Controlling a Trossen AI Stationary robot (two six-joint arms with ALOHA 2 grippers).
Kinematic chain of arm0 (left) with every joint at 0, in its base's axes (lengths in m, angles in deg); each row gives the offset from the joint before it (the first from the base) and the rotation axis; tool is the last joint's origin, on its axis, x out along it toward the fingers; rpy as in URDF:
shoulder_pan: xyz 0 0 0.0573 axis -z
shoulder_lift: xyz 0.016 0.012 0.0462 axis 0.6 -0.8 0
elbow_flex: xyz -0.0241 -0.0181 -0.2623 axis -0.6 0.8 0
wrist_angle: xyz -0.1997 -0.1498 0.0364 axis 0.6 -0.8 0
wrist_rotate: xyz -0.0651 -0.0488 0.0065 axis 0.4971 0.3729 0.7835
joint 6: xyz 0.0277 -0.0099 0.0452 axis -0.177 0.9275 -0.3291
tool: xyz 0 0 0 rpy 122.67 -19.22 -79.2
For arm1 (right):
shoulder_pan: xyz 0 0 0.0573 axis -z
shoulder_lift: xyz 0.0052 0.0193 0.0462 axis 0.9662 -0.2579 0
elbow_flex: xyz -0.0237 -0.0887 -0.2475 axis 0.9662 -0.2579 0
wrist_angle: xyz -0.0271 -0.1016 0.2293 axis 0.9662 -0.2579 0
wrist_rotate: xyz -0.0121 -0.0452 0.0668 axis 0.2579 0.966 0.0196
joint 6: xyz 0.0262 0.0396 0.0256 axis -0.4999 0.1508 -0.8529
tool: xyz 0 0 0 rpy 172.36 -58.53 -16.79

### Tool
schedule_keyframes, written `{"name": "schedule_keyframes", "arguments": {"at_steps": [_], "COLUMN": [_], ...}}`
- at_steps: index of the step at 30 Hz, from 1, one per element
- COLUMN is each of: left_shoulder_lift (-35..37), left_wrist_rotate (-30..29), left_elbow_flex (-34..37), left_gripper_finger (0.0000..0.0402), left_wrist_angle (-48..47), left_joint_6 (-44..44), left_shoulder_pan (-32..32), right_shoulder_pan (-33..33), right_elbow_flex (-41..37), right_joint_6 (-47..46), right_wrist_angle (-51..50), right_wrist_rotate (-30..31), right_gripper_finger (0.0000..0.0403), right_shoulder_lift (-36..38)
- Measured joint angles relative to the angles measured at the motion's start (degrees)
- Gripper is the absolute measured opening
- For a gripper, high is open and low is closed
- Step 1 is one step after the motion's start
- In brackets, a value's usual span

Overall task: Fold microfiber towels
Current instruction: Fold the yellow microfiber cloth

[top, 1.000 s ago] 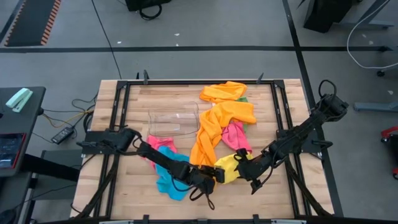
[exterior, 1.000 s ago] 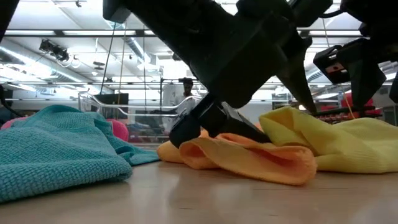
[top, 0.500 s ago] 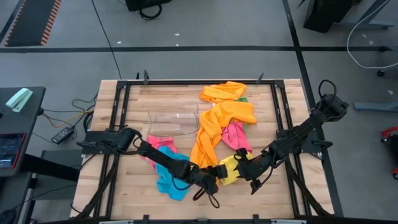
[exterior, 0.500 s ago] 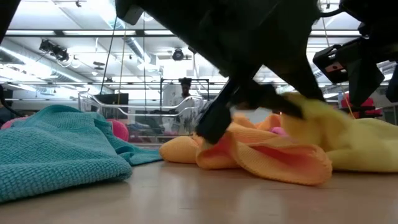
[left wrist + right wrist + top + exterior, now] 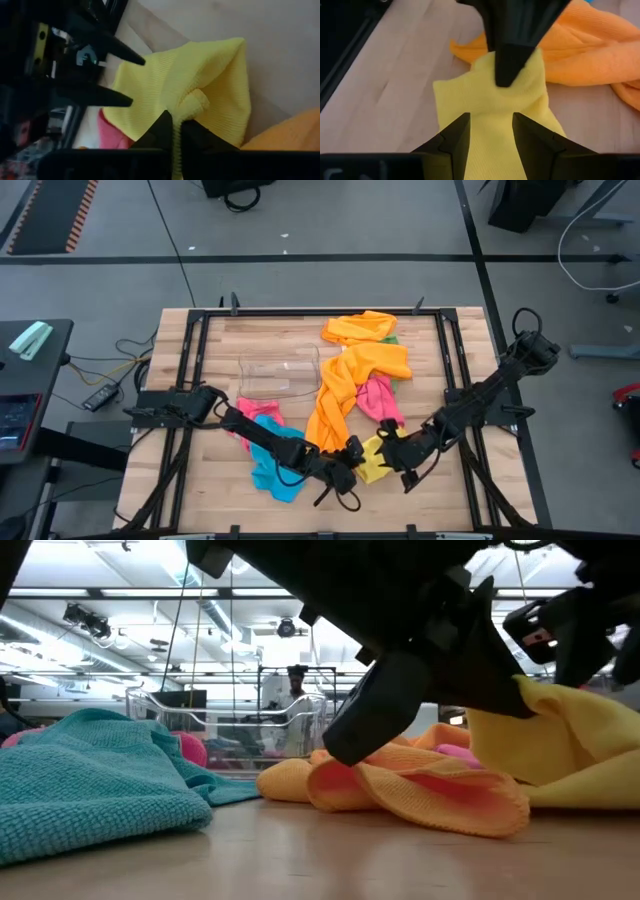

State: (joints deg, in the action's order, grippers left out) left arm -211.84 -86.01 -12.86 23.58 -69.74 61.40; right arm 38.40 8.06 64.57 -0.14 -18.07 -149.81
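I am pinching a corner of the yellow towel (image 5: 200, 95) in my left gripper (image 5: 176, 131), its fingers drawn tight together on a raised fold of the cloth near the front middle of the bench (image 5: 200, 480). My right gripper (image 5: 490, 131) is sitting on the same yellow towel from the other side, fingers (image 5: 454, 137) standing a moderate way apart with cloth between them; whether they are gripping it I cannot tell.

Counting towels from above, I am seeing one yellow, two orange ones (image 5: 345, 385), two pink ones (image 5: 378, 397), one blue (image 5: 275, 455), and a sliver of green (image 5: 391, 338) peeking out beside the far orange one. The long orange towel is running from the bench's middle down to my grippers; a pink one is lying just beside it, the other pink one touching the blue towel at front left. One clear plastic bin (image 5: 278, 373) is standing behind the blue towel. No readable writing is showing on any cloth or the bin.
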Motion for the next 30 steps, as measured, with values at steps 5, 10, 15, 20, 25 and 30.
{"name": "schedule_keyframes", "arguments": {"at_steps": [5, 10, 15, 20, 25, 30], "left_shoulder_lift": [0.00, -0.06, -1.43, -4.05, -5.48, -6.21], "left_wrist_rotate": [5.76, 7.41, 9.13, 11.37, 11.37, 11.41], "left_elbow_flex": [0.00, 0.00, -0.05, 0.02, -0.07, 0.00], "left_gripper_finger": [0.0017, 0.0045, 0.0041, 0.0027, 0.0029, 0.0076], "left_wrist_angle": [-0.11, -0.04, 1.95, 3.25, 8.15, 10.09], "left_joint_6": [7.69, 11.77, 12.78, 12.74, 14.35, 17.22], "left_shoulder_pan": [-0.67, -1.30, -1.46, -1.52, -1.54, -1.54], "right_shoulder_pan": [-4.61, -7.04, -7.16, -6.83, -5.83, -5.37], "right_elbow_flex": [0.04, 0.00, -0.06, -0.31, -1.72, -3.12], "right_joint_6": [1.44, 0.06, -0.97, -0.85, -3.59, -5.17], "right_wrist_angle": [2.09, 0.39, -0.79, -1.02, -1.03, -1.17], "right_wrist_rotate": [2.86, 7.83, 7.34, 7.60, 7.65, 7.67], "right_gripper_finger": [0.0156, 0.0156, 0.0156, 0.0156, 0.0156, 0.0156], "right_shoulder_lift": [-2.02, -5.71, -6.52, -6.52, -6.52, -6.52]}}
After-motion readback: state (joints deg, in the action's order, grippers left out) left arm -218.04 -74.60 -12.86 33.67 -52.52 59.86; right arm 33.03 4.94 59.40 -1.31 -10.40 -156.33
